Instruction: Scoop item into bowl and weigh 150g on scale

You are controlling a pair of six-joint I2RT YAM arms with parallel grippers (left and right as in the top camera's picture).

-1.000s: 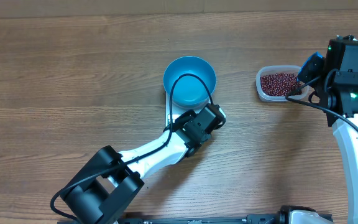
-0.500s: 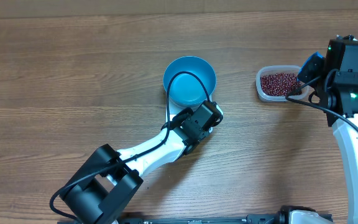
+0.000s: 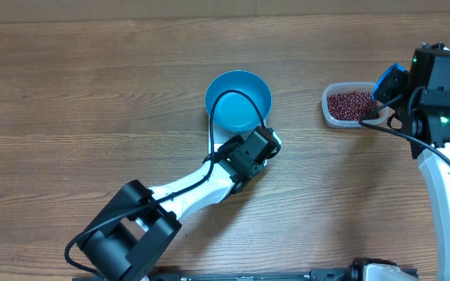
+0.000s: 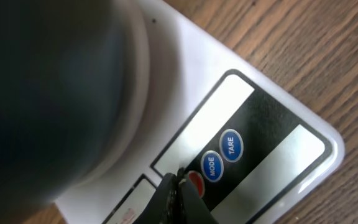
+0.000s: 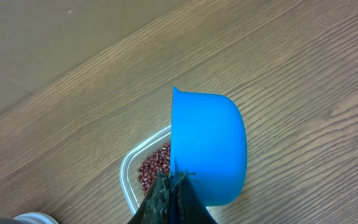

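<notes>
1. Table (image 3: 92, 94): brown wood-grain top, matte, with long streaks running left to right.
2. Bowl (image 3: 238, 101): round, deep, bright blue, smooth inside. It sits mid-table, slightly far of centre, on the scale. A black cable from the left arm loops across it in the overhead view.
3. Scale (image 4: 191, 62): flat, white, glossy, with rounded corners. The overhead view shows little of it under the bowl and arm. The left wrist view shows a pale display window (image 4: 204, 124) set in a black panel, two round blue buttons marked MODE (image 4: 211, 167) and TARE (image 4: 231, 145), and a red button (image 4: 195, 182).
4. Left gripper (image 4: 179, 193): dark fingers pressed together into one point, holding nothing. The tip is at the panel, right at the red button's edge. I cannot tell whether it touches.
5. Tub (image 3: 330, 117): clear plastic, rounded rectangle, thin rim. It stands right of the bowl and well apart from it.
6. Beans (image 3: 350, 102): tiny, glossy, dark red-brown, packed in the tub.
7. Scoop (image 5: 207, 149): small, bright blue, smooth plastic, with a rounded cup and one straight edge. It is up over the tub's right end.
8. Right gripper (image 5: 173, 186): jaws clamped on the scoop at its near edge, fingertips meeting in a dark wedge.
</notes>
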